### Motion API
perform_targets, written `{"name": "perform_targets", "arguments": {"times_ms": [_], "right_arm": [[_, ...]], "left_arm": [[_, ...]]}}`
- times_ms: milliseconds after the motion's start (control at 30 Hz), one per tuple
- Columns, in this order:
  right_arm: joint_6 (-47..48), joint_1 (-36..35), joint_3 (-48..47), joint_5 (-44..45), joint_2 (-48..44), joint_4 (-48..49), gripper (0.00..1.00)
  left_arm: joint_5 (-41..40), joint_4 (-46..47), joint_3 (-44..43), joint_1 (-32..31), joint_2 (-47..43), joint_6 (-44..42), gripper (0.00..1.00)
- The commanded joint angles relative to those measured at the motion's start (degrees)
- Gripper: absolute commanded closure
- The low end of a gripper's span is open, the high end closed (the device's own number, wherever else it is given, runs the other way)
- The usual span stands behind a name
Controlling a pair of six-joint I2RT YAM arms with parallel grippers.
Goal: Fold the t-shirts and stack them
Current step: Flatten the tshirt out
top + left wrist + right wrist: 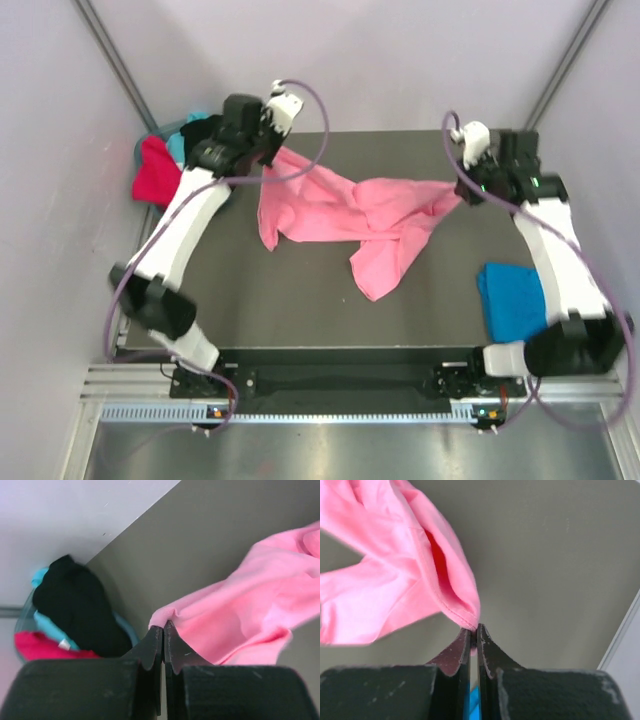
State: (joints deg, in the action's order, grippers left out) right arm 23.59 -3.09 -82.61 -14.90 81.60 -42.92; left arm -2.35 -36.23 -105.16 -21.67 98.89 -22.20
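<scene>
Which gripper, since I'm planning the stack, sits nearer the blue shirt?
Right. The right gripper, shut on the pink shirt, is just beyond the blue shirt, same side; the left gripper grips the pink shirt's other end, far across the table.

A dark matte table (300, 300) is occupying the middle of the enclosure, its surface showing faint scuffs in the wrist views. An aluminium rail (125, 385) is running along its near edge, with a perforated white strip (330, 411) lying just below. Pale walls (400, 60) are enclosing 3 sides; 2 dark struts (112, 60) are slanting up them. A bluish-rimmed bin (128, 626) is sitting off the far left corner.
</scene>
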Motion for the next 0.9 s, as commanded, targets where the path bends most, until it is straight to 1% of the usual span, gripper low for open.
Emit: {"name": "perform_targets", "arguments": {"times_ms": [0,67,100,167,233,300,333,367,400,433,467,500,533,567,600,633,667,700,733,767,800,867], "right_arm": [[0.75,0.46,11.02,-7.86,-12.93,-4.54,1.0],[-1.96,0.72,14.74,-6.12,-18.81,-3.67,1.0],[-2.84,1.42,17.28,-6.02,-19.81,-2.62,1.0],[-4.16,1.95,18.71,-6.63,-19.38,-1.82,1.0],[-3.91,2.56,17.84,-8.38,-16.75,-1.47,1.0],[-2.95,2.57,13.89,-9.45,-10.96,-0.33,1.0],[-2.42,2.65,12.22,-9.45,-8.68,0.46,1.0],[-2.06,4.48,10.38,-9.28,-3.78,2.03,1.0],[-1.8,5.11,6.45,-8.93,-1.03,2.66,1.0],[-1.45,5.46,4.41,-8.14,1.69,3.45,1.0],[-1.1,5.73,-0.31,-7.61,7.63,3.45,1.0],[-0.92,6.43,-2.8,-7.0,10.65,3.28,1.0],[-1.18,6.87,-5.08,-5.6,13.47,3.19,1.0],[-1.62,7.39,-9.2,-4.71,18.37,3.54,1.0],[-1.88,8.18,-11.41,-3.83,20.59,3.89,1.0],[-2.67,8.63,-13.7,-2.09,22.7,4.24,1.0],[-3.29,8.98,-18.33,-1.63,26.29,4.77,1.0],[-3.99,9.59,-20.55,-1.45,27.81,4.86,1.0],[-5.04,9.77,-22.84,-1.54,31.13,4.16,1.0],[-5.22,9.77,-25.91,-1.8,32.2,2.42,0.99],[-5.23,9.69,-25.85,-2.41,32.82,2.4,0.98],[-4.79,9.42,-23.41,-3.12,32.83,2.93,0.92]], "left_arm": [[2.09,-9.02,9.78,-0.83,-13.06,0.91,1.0],[2.09,-9.65,14.96,-0.74,-17.48,2.94,1.0],[2.09,-9.48,16.55,-0.91,-20.81,4.17,1.0],[2.09,-8.78,20.5,-0.74,-22.42,4.18,1.0],[1.91,-6.68,23.49,-0.83,-21.99,4.18,1.0],[2.09,-5.44,24.65,-0.83,-18.57,2.61,1.0],[3.91,-4.56,24.92,-0.83,-16.91,2.16,1.0],[3.84,-1.94,25.09,-0.74,-15.32,1.46,1.0],[3.67,-0.44,25.01,-0.57,-11.83,0.24,1.0],[3.23,1.14,24.49,-0.57,-9.88,0.14,1.0],[2.97,4.2,23.79,0.3,-6.12,0.05,1.0],[2.88,5.11,22.73,0.84,-3.9,0.22,1.0],[2.88,6.25,20.03,1.8,-1.71,0.66,1.0],[0.61,7.04,18.08,2.42,2.75,1.53,1.0],[0.42,7.31,15.89,3.12,5.06,3.02,1.0],[0.07,7.57,11.43,4.26,7.0,3.56,1.0],[-1.24,7.84,9.21,4.79,10.67,4.35,1.0],[-1.43,8.54,7.27,5.32,12.19,5.66,1.0],[-1.34,8.72,4.47,5.76,13.51,5.76,1.0],[-1.17,8.72,3.49,5.85,15.26,5.5,1.0],[-0.12,9.24,3.04,5.76,15.8,4.45,1.0],[0.24,9.77,2.51,5.41,17.03,4.61,1.0]]}}
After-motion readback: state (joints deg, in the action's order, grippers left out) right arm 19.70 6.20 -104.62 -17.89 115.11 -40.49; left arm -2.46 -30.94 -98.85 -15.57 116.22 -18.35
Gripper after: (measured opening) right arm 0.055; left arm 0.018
